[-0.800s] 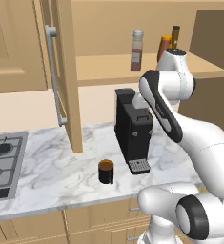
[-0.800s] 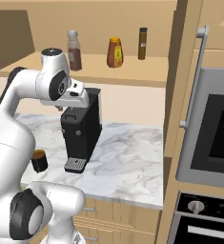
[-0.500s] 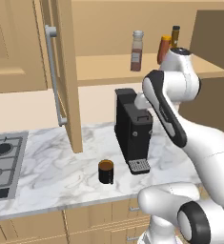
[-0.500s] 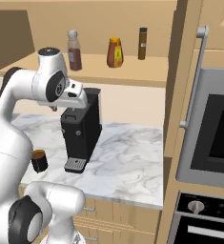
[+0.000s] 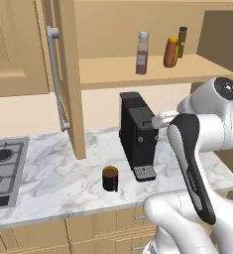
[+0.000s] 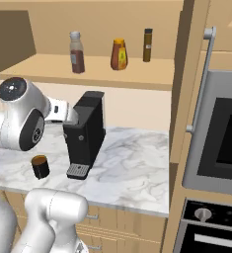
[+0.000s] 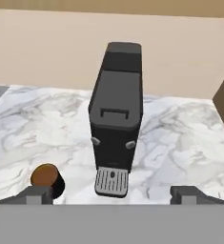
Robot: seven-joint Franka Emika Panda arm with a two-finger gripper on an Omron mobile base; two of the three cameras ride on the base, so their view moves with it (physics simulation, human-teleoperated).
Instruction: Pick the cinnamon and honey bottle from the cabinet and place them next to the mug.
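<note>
The cinnamon [image 5: 143, 46] [image 6: 77, 52] stands on the open cabinet's shelf [image 5: 108, 73] [image 6: 48, 66]. The honey bottle [image 5: 170, 52] [image 6: 119, 54] is just to its right. Down on the marble counter, the dark mug [image 5: 110, 178] [image 6: 40, 167] [image 7: 47, 177] sits left of the coffee machine's drip tray. My gripper [image 7: 112, 194] is open and empty, its fingertips [image 7: 37, 194] spread wide. It hangs in front of and above the coffee machine, well below the shelf, looking down at the counter.
A tall black coffee machine [image 5: 137, 136] [image 6: 85, 133] [image 7: 117, 109] stands on the counter under the shelf. A thin dark bottle [image 5: 182, 41] [image 6: 147, 45] stands right of the honey. The cabinet door [image 5: 68, 74] hangs open at left. A stove [image 5: 0, 166] lies far left, and an oven column [image 6: 218, 133] stands at right.
My arm's upper joints have sunk and drawn back from the shelf. The bottles, the mug and the coffee machine stay put.
</note>
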